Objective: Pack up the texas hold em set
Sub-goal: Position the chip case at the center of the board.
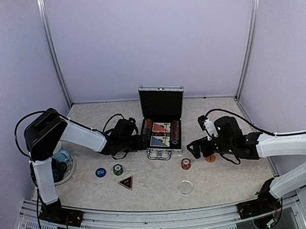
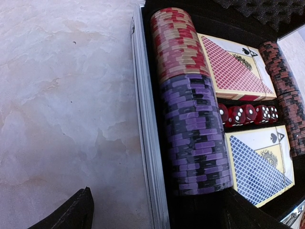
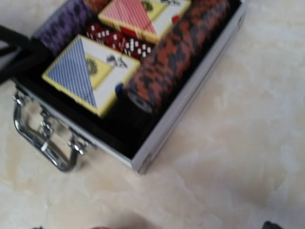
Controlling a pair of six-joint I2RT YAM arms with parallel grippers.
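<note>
I can't read a brand or any words. The blue round button [image 1: 100,172] carries white lettering too small to read, the dark triangle marker [image 1: 125,183] has a red mark I can't read, and the card faces show only an A and a spade pip over a gold ornament. The silver case [image 1: 161,104] sits mid-tabletop [image 1: 232,182] with its lid upright, its black lining showing and its chrome handle [image 3: 45,138] toward the arms. Inside it I count two chip rows. The left row [image 2: 190,119] is red-and-tan at the far end and purple-and-black at the near end, and the right row [image 3: 176,52] is rust and black. Between the rows lie two decks, a red-backed deck [image 2: 233,69] and a blue-backed deck [image 2: 255,164], with a line of red dice [image 2: 248,114] between them, five as far as I can count. Loose in front of the case are the blue button, a green-rimmed chip [image 1: 118,170] just beside it, the triangle, a small red chip stack [image 1: 185,164] and an orange piece [image 1: 210,158]. The left tool [image 1: 141,142] is at the case's left wall with its fingers [image 2: 71,214] spread, one outside on the tabletop and one inside, gripping nothing. The right tool [image 1: 194,149] hangs near the case's right front corner, just beside the orange piece. Its tips show only at the bottom corners of its wrist view, so it is spread wide and holds nothing.
</note>
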